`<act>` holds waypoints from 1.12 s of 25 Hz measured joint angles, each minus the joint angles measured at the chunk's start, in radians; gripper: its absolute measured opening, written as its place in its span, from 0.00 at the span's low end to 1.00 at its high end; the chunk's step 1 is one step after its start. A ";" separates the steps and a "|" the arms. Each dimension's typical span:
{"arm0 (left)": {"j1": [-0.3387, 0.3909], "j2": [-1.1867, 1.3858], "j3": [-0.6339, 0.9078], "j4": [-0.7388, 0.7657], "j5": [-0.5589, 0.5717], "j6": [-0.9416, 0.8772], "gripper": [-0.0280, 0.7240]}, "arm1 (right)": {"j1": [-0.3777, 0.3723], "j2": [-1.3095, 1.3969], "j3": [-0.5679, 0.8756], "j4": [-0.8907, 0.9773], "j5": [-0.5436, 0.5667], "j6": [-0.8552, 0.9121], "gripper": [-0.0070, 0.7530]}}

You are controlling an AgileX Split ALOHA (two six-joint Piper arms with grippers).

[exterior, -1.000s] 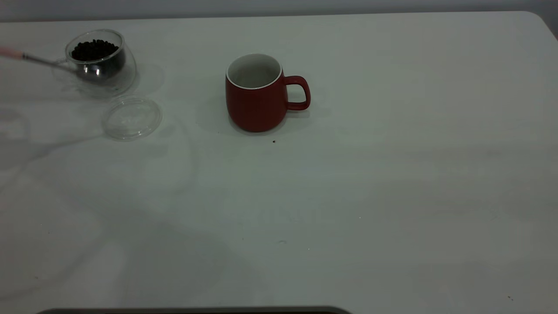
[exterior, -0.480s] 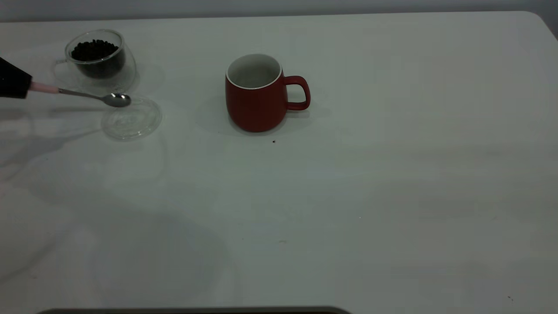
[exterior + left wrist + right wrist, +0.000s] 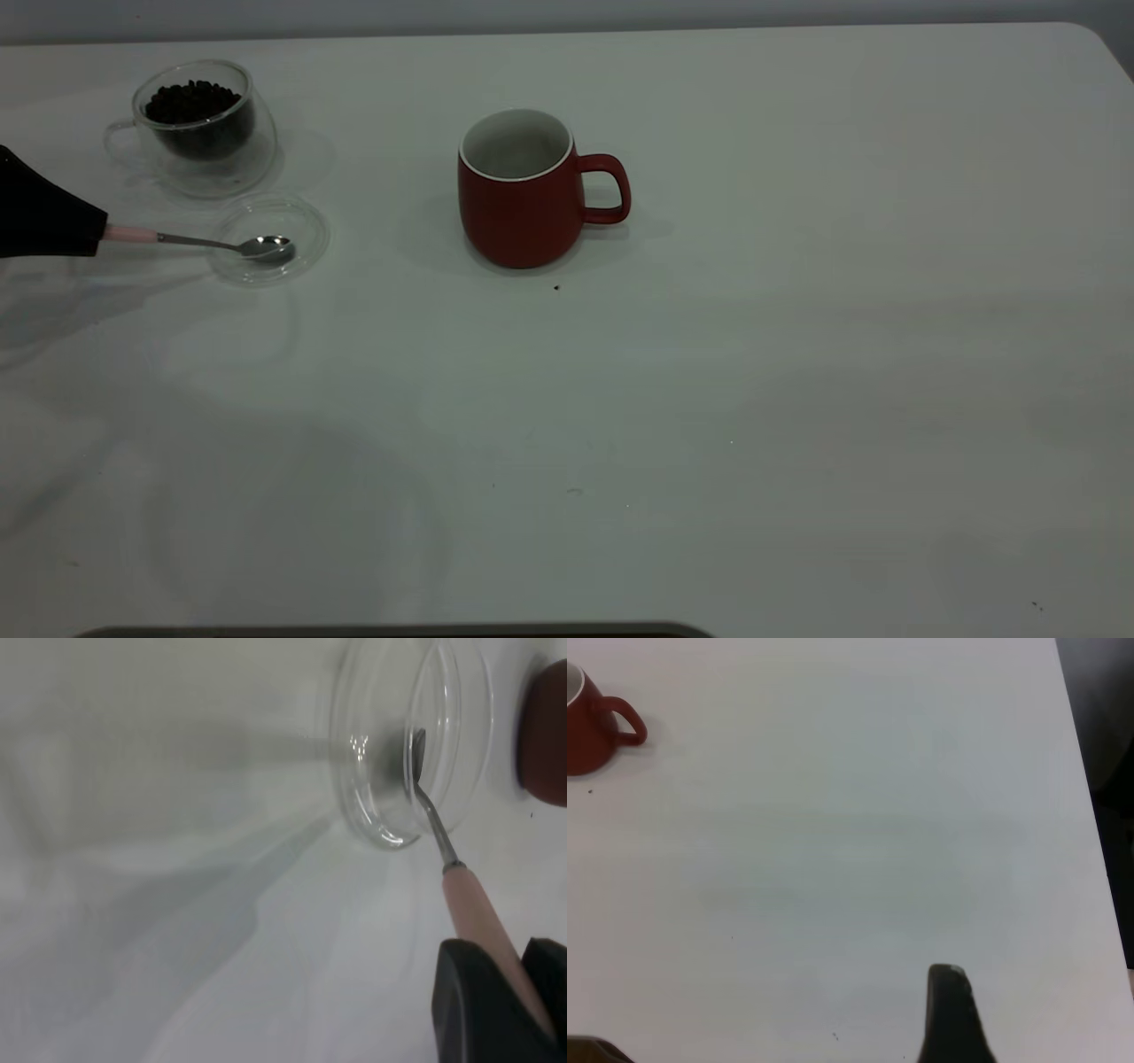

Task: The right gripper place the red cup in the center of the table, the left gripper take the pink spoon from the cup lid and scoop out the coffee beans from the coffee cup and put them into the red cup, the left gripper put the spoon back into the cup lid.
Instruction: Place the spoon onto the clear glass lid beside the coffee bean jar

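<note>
White table [image 3: 797, 354]: pink spoon [image 3: 199, 242] near-level, bowl toward red cup [image 3: 518, 190].

Pink spoon [image 3: 226, 244] bowl in cup lid [image 3: 306, 232]

Shiny metal pink spoon [image 3: 232, 245] bowl; clear glass cup lid [image 3: 306, 232].

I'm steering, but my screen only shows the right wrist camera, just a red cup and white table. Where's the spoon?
Observer: The spoon has its bowl over the clear lid, off to the left of the red cup.
Operator: Who's holding it?
Observer: The left gripper, shut on its pink handle.
Operator: Any beans in the glass cup?
Observer: Yes, a dark heap of beans sits in the glass cup behind the lid.
</note>
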 joint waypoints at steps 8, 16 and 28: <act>0.000 0.002 0.000 -0.076 -0.032 0.051 0.21 | 0.000 0.000 0.000 0.000 0.000 0.000 0.71; 0.000 0.016 0.000 -0.084 -0.043 0.031 0.27 | 0.000 0.000 0.000 0.000 0.000 0.000 0.71; 0.000 0.021 0.000 -0.111 -0.074 0.028 0.47 | 0.000 0.000 0.000 0.000 0.000 0.000 0.71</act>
